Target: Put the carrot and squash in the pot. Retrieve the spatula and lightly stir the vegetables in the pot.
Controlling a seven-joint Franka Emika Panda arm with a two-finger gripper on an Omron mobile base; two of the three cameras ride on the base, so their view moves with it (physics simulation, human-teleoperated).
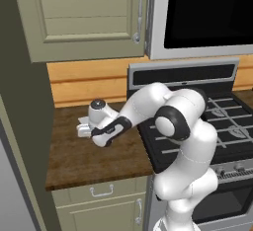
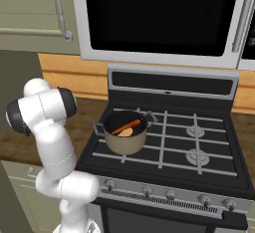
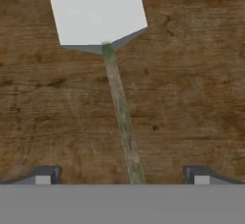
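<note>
Dark wooden countertop (image 1: 94,156) runs left of a black gas stove (image 2: 199,142), beneath pale green cabinets (image 1: 84,13) and a microwave (image 2: 164,18). On the stove's front left burner stands the pot (image 2: 124,140), with the carrot (image 2: 126,126) lying slantwise inside it and the squash (image 2: 127,133) just beside the carrot, paler end showing.

Over the counter, the white arm reaches left and points its gripper (image 1: 84,129) down at the wood. In the hand view the spatula (image 3: 103,36) lies flat on the counter: its pale squarish blade sits toward the top of that view, and its thin handle runs from the blade's lower edge down toward the bottom, ending between the two fingertips (image 3: 45,176). The jaws stand wide apart and hold nothing; the handle's end lies roughly midway in the gap, slightly nearer the right tip, touching neither. Whether the tips have reached the height of the handle cannot be told.
</note>
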